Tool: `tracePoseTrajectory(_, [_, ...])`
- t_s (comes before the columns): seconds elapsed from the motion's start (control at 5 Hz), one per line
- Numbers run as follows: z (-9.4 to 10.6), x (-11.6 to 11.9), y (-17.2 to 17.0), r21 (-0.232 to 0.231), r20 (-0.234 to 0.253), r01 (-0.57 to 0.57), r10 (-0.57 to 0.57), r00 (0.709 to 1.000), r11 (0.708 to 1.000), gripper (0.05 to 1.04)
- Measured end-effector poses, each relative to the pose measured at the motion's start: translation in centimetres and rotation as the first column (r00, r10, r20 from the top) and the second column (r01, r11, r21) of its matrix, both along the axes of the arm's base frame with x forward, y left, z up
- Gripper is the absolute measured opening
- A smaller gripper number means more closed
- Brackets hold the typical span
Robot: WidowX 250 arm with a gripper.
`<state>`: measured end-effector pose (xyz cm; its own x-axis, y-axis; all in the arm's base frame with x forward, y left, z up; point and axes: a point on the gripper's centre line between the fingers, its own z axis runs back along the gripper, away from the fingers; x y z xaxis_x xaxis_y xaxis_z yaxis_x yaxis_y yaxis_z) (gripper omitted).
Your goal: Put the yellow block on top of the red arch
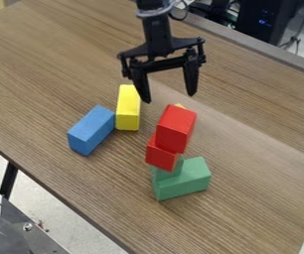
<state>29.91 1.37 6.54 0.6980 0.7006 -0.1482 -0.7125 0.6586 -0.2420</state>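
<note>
My black two-finger gripper [169, 94] is hanging over the wood-grain table [261, 178], fingers spread wide, nothing between them. The yellow rectangular block [127, 109] is lying on the table beside the blue rectangular block [92, 130], left of the red stack in the camera view.

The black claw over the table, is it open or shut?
Open: the claw's two fingers hang wide apart, gripping nothing.

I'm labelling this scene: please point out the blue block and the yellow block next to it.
Blue block [92, 125]: camera view, on its upper face.
Yellow block [128, 103]: camera view, on its upper face.
</note>
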Motion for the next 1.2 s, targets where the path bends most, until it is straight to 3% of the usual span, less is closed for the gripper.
tracePoseTrajectory(0.2, [-0.6, 0.0, -0.2, -0.022, -0.05, -0.259, 0.258, 0.965, 0.966, 1.0])
tracePoseTrajectory(0.4, [-0.9, 0.3, -0.6, 0.067, -0.07, -0.432, 0.436, 0.897, 0.899, 0.999])
tracePoseTrajectory(0.6, [-0.8, 0.7, -2.0, 0.146, -0.043, -0.435, 0.445, 0.894, 0.889, 0.999])
tracePoseTrajectory(1.0, [-2.2, 0.4, -2.1, 0.213, -0.062, -0.416, 0.438, 0.897, 0.884, 1.0])
tracePoseTrajectory(1.2, [-2.6, 0.4, -2.4, 0.215, -0.068, -0.415, 0.438, 0.896, 0.884, 0.952])
